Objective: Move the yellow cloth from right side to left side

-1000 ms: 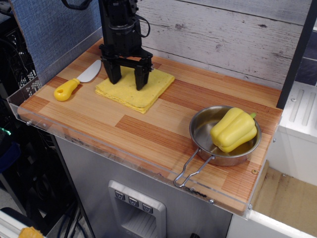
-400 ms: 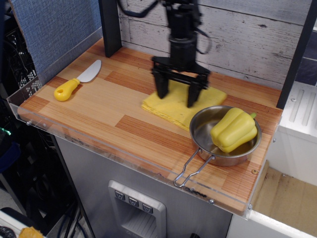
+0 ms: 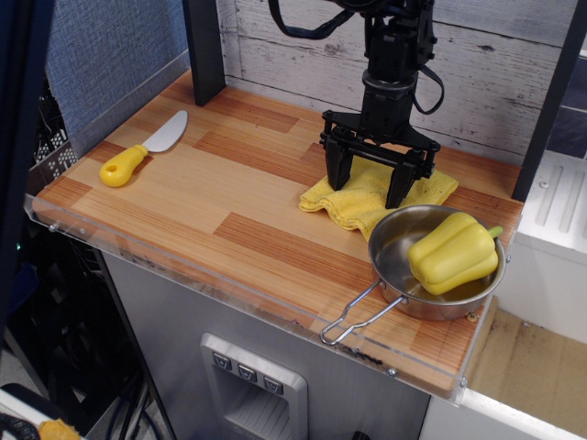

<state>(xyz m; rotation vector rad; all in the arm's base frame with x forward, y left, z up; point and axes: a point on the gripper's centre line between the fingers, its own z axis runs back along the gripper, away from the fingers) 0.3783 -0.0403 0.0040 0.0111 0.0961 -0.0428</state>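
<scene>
The yellow cloth (image 3: pixel 347 209) lies rumpled on the right side of the wooden counter, its right edge close against the steel pan (image 3: pixel 389 240). My gripper (image 3: pixel 367 183) points straight down over the cloth. Its two black fingers (image 3: pixel 336 170) are spread wide apart, with their tips down on the cloth and a ridge of fabric between them. The jaws are open and do not pinch the cloth.
A glossy yellow bell pepper (image 3: pixel 455 257) sits in the pan at the front right, and the pan's wire handle (image 3: pixel 353 319) points toward the front edge. A yellow-handled knife (image 3: pixel 138 156) lies at the left. A black post (image 3: pixel 204 50) stands at the back left. A clear lip edges the counter.
The gripper and the cloth have shifted from the left side, by the knife, to the right side by the pan. The cloth is now bunched. The pan with the pepper has slid slightly right.
</scene>
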